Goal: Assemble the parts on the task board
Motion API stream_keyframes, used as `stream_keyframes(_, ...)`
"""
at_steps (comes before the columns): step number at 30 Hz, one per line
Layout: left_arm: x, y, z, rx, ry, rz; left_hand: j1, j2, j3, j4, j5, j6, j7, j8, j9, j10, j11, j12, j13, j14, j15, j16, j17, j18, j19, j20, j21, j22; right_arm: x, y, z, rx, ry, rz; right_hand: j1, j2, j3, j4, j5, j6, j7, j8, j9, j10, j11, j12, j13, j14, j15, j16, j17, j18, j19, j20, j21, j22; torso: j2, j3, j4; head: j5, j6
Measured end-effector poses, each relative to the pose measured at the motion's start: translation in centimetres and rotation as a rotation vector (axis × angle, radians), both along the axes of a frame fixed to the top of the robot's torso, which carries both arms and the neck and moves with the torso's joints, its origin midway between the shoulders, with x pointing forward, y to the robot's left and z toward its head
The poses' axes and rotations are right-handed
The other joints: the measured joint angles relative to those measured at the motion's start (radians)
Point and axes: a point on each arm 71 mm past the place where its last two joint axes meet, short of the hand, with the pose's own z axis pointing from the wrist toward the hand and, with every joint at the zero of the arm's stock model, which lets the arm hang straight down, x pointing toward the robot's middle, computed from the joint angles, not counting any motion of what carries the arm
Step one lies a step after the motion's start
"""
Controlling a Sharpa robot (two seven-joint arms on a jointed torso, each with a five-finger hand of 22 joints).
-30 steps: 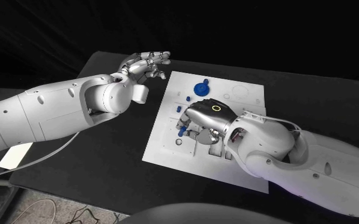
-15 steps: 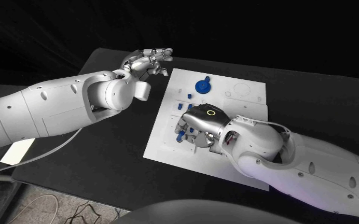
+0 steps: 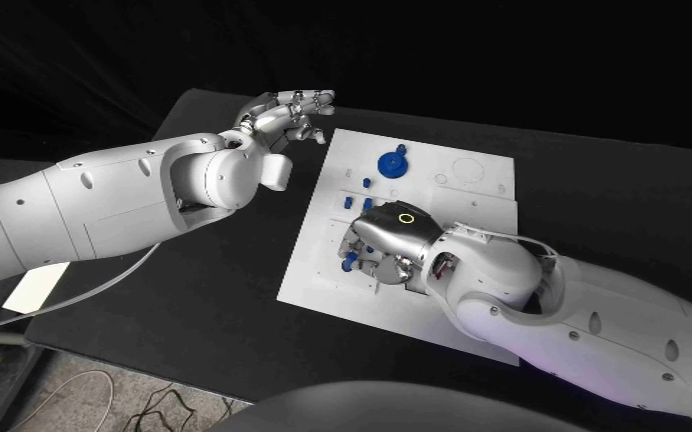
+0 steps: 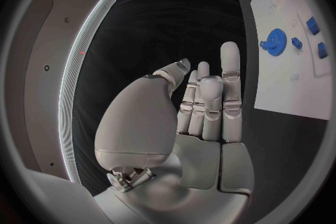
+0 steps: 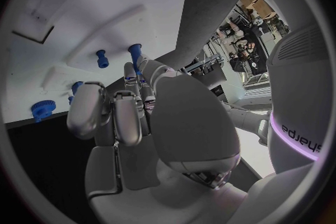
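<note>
The white flat task board [image 3: 433,192] lies mid-table, with small blue plastic parts [image 3: 348,210] on its left side. The blue gear [image 3: 389,165] sits at its far side. The right hand [image 3: 387,242] is curled low over the parts; I cannot tell whether it holds one. The left hand [image 3: 289,115] hovers empty, fingers partly bent and slightly apart, left of the board. Most assembly seems still to do.

Black table [image 3: 202,282] w/ matte top, set vs. a dark backdrop. White card or tag [image 3: 32,287] lies at the table's near-left edge, partly off it. Thin pale cable [image 3: 87,297] curves across that corner. More cables [image 3: 101,397] on the grey floor below.
</note>
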Motion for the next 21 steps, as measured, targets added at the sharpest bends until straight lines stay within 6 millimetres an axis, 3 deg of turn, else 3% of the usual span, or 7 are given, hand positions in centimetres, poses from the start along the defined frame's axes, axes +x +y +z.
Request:
stream_keyframes(6,-0.01,0.06,0.00,0.000,0.000,0.001,0.000,0.000,0.000,0.000,0.000,0.000,0.000,0.000,0.000,0.000,0.000,0.000,0.000,0.000,0.000,0.000,0.000,0.000,0.000,0.000,0.000,0.000,0.02,0.20,-0.04,-0.008,-0.006,0.001,-0.006,0.006,0.005,-0.005,0.000,-0.002,-0.001,-0.004,0.001,0.000,0.000,0.000,0.000,0.000,0.000,0.000,-0.004,0.000,0.000,0.000,0.000,-0.005,0.000,-0.0004,0.0004,0.000,-0.002)
stream_keyframes(8,-0.02,0.09,0.01,0.000,0.000,0.001,0.000,0.000,0.000,0.000,0.000,0.000,0.000,0.000,0.000,0.000,0.000,0.000,0.000,0.000,0.000,0.000,0.000,0.000,0.000,0.000,0.000,0.000,0.00,0.28,-0.06,-0.009,-0.007,0.003,-0.010,0.009,0.005,-0.005,0.003,-0.009,0.007,-0.004,0.001,-0.001,-0.001,0.000,0.000,0.000,0.000,0.000,-0.007,0.000,0.000,0.000,0.000,-0.008,0.000,-0.0004,0.0004,0.000,-0.002)
stream_keyframes(11,-0.03,0.12,0.01,0.001,0.000,0.002,0.000,0.000,0.000,0.000,0.000,0.000,0.000,0.000,0.000,0.000,0.000,0.000,0.000,0.000,0.000,0.000,0.000,0.000,0.000,0.000,0.000,0.000,0.01,0.36,-0.19,-0.011,-0.007,0.004,-0.066,-0.017,-0.005,0.005,0.019,-0.048,0.020,-0.004,-0.007,-0.028,-0.015,0.005,0.001,0.001,0.013,-0.006,-0.020,0.000,-0.008,0.008,-0.007,-0.021,0.000,-0.0004,0.0004,0.000,-0.002)
stream_keyframes(16,-0.03,0.17,0.01,0.001,0.000,0.002,0.000,0.000,0.000,0.000,0.000,-0.001,0.001,0.000,0.000,-0.002,0.002,0.006,0.000,0.000,0.000,0.000,-0.001,0.000,0.000,0.000,0.000,0.000,0.10,0.23,-0.88,-0.023,0.004,-0.001,-0.140,-0.074,-0.076,0.027,0.032,-0.125,0.030,-0.001,-0.026,-0.137,0.007,0.004,-0.006,0.003,0.021,-0.041,-0.066,0.000,-0.029,0.025,-0.049,-0.077,0.000,-0.0004,0.0003,-0.001,-0.003)
stream_keyframes(19,-0.04,0.18,0.01,0.001,0.001,0.001,0.000,0.000,0.000,0.000,0.000,-0.004,0.004,0.000,0.000,-0.004,0.004,0.006,0.001,0.000,0.000,0.000,-0.001,0.000,0.000,0.000,0.000,0.000,0.19,0.18,-0.94,-0.020,0.005,-0.005,-0.144,-0.078,-0.124,0.026,0.040,-0.151,0.036,-0.001,-0.027,-0.188,0.014,0.004,-0.006,0.000,0.025,-0.053,-0.085,0.015,-0.034,0.027,-0.064,-0.100,0.000,-0.0003,0.0001,0.000,-0.003)
stream_keyframes(21,-0.02,0.20,0.00,0.001,0.001,0.000,0.000,0.000,0.000,0.000,0.000,-0.004,0.004,0.000,0.000,-0.004,0.004,0.006,0.001,0.000,0.000,0.000,-0.001,0.000,0.000,0.000,0.000,0.000,0.21,0.16,-0.93,-0.016,0.004,-0.006,-0.149,-0.073,-0.146,0.024,0.041,-0.157,0.036,-0.001,-0.027,-0.201,0.018,0.004,-0.005,0.000,0.025,-0.053,-0.089,0.015,-0.034,0.027,-0.068,-0.106,0.000,-0.0003,0.0001,0.000,-0.003)
